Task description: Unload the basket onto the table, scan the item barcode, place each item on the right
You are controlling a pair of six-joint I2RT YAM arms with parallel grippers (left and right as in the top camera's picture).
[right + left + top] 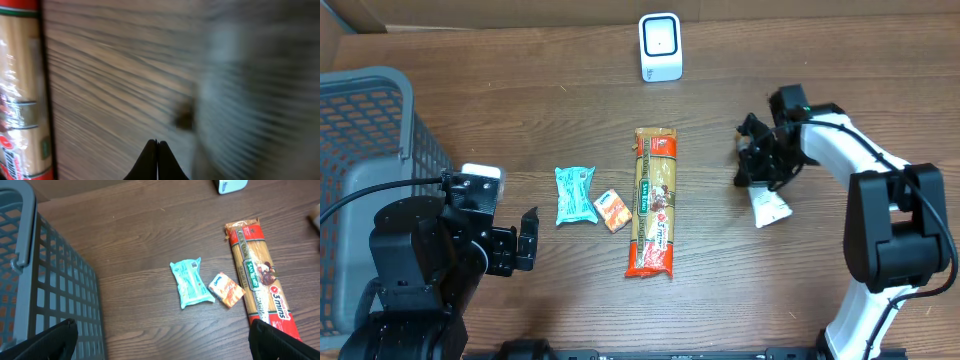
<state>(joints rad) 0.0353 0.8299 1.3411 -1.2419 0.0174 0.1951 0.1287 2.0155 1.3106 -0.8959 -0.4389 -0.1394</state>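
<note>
1. Four packets are seen on the worktop (520, 120). The white packet (772, 208), taken here as the item to be scanned, lies nearest the right edge. It is well apart from the spaghetti pack (653, 202), the teal packet (576, 194) and the orange packet (612, 210) at mid-worktop.
2. The right hand (760, 178) is placed over the far end of the white packet.
3. Its fingertips (148, 162) are shown pressed together in the wrist view, with nothing visible between them. A blurred pale shape lies just beside them, so it cannot be told whether an edge of the packet is pinched.
4. The left hand (525, 242) is held spread wide and empty near the near-left corner, beside the basket (370, 110).
5. The scanner (660, 47) stands at the middle of the far edge. From the white packet it lies farther back and to the left, and the right arm is much the nearer.
6. The packet's long axis is judged to run roughly far to near. No barcode can be made out.
</note>
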